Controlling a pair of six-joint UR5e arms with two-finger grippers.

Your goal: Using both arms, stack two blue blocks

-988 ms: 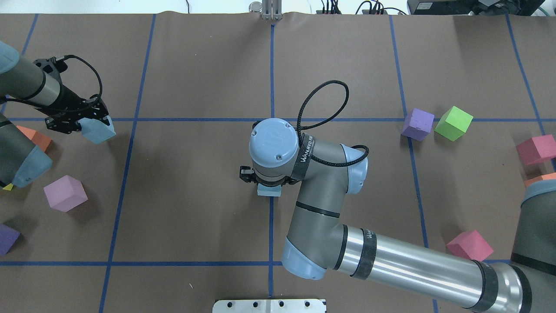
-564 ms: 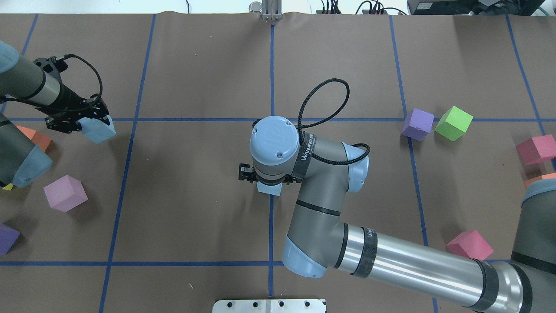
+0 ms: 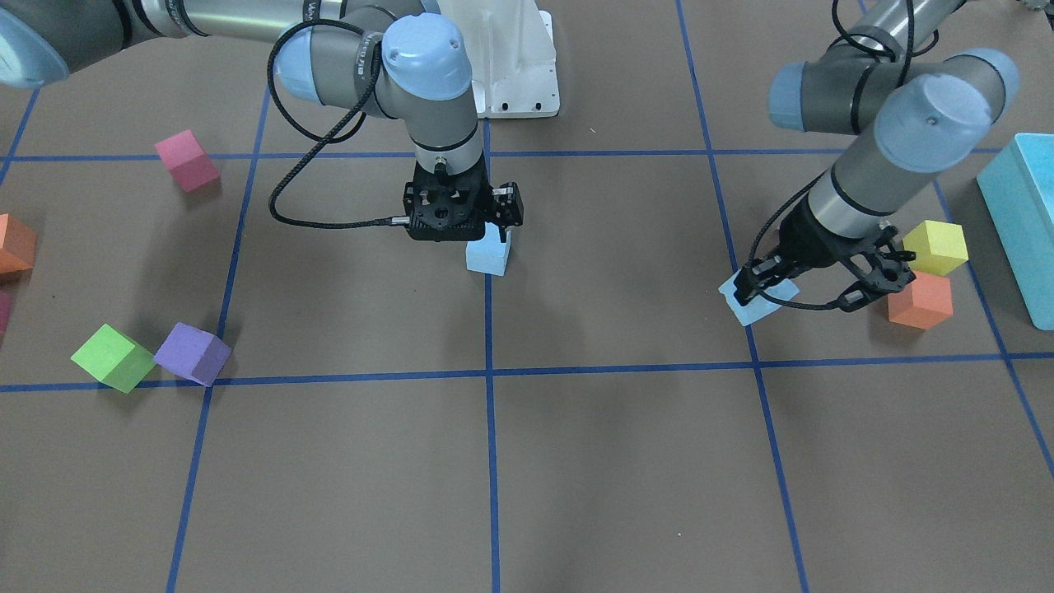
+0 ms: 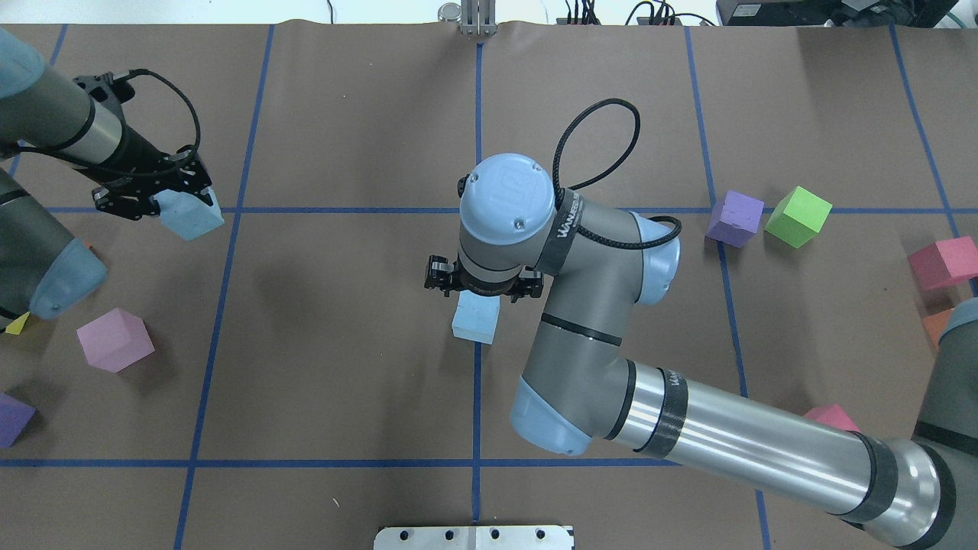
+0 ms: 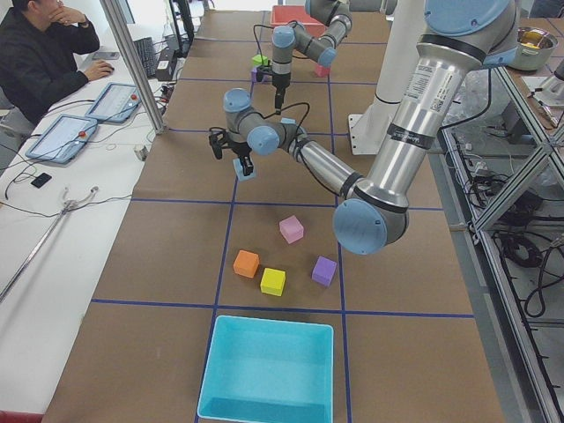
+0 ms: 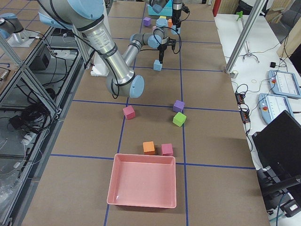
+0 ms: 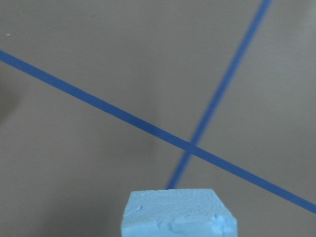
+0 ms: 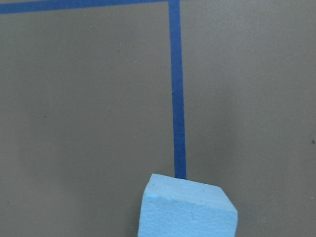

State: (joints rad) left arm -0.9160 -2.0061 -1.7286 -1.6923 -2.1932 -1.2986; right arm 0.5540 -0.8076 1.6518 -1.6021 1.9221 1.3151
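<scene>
One pale blue block (image 4: 475, 321) rests on the table's centre line, also in the front view (image 3: 487, 251) and low in the right wrist view (image 8: 187, 207). My right gripper (image 4: 481, 290) hangs open just above it, apart from it. My left gripper (image 4: 179, 208) is shut on the second blue block (image 4: 189, 218) and holds it off the table at the left. That block also shows in the front view (image 3: 757, 301) and the left wrist view (image 7: 177, 215).
A lilac cube (image 4: 114, 340) and a purple cube (image 4: 11, 418) lie near my left arm. Orange (image 3: 921, 301) and yellow (image 3: 935, 247) cubes and a teal bin (image 3: 1021, 222) sit beside it. Purple (image 4: 733, 218), green (image 4: 798, 216) and pink (image 4: 943, 262) cubes lie at the right.
My right arm has risen off the centre block, which stays on the table and now shows more fully. My left gripper has moved a little rightward and farther from the robot with its block.
</scene>
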